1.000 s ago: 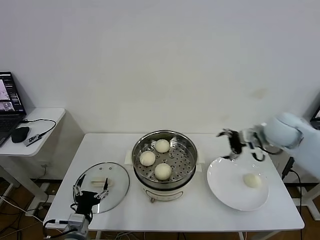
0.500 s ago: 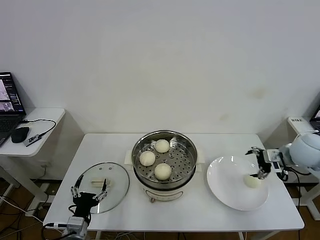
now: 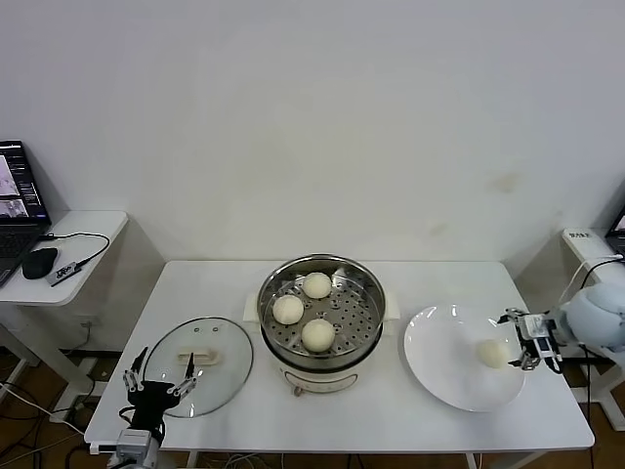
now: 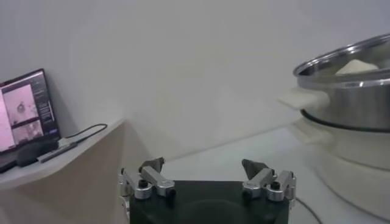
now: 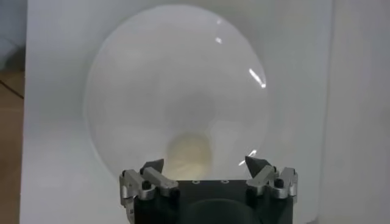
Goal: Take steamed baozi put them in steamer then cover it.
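1. Setting: a plain test room or lab, with a bare white wall (image 3: 312, 127).
2. White work surface (image 3: 391, 410) at centre.
3. At 9 o'clock, side desk (image 3: 73, 256) carrying laptop (image 3: 20, 200), mouse (image 3: 39, 262) and cables.

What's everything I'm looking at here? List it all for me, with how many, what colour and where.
baozi in steamer: three, cream-white, on the perforated tray.
baozi on plate: one, cream-white, right side of the plate.
steamer: one, shiny steel on a cream base, table centre.
cover: one, clear glass with cream handle, flat on the table left of the steamer.
plate: one, white, right of the steamer.
table: one, white.
side desk: one, white, far left, with a laptop, black mouse and cable.
left gripper: open, at the table's front-left edge by the cover.
right gripper: open, beside the plate's baozi, holding nothing.
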Robot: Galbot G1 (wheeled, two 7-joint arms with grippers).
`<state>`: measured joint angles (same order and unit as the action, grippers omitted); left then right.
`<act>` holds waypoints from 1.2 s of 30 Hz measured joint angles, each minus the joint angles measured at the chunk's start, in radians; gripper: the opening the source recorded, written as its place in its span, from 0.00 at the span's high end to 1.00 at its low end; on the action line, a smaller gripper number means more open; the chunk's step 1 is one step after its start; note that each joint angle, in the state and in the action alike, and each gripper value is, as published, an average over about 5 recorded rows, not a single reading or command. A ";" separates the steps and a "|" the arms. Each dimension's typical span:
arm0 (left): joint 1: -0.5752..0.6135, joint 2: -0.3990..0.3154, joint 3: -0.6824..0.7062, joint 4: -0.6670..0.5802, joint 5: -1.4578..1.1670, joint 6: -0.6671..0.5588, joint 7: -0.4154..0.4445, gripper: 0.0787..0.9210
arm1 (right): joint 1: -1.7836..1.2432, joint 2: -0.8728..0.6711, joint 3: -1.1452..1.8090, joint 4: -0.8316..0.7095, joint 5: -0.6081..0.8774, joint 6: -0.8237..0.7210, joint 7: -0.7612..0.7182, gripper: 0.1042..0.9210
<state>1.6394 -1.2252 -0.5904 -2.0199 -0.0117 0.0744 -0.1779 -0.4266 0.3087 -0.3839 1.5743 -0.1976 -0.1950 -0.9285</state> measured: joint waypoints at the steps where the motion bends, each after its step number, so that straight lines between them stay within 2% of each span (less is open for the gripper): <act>1: 0.001 0.002 -0.004 0.000 -0.001 0.000 0.000 0.12 | -0.004 0.006 0.002 -0.008 -0.005 -0.001 -0.002 0.12; 24: -0.007 0.019 -0.026 0.010 -0.012 0.002 0.003 0.12 | -0.031 0.139 0.026 -0.191 -0.061 0.005 -0.001 0.13; 36: -0.024 0.029 -0.023 0.031 -0.021 0.002 0.005 0.12 | -0.024 0.188 0.020 -0.246 -0.073 -0.005 -0.006 0.26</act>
<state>1.6158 -1.1961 -0.6136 -1.9886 -0.0328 0.0764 -0.1728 -0.4504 0.4964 -0.3643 1.3282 -0.2709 -0.2004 -0.9343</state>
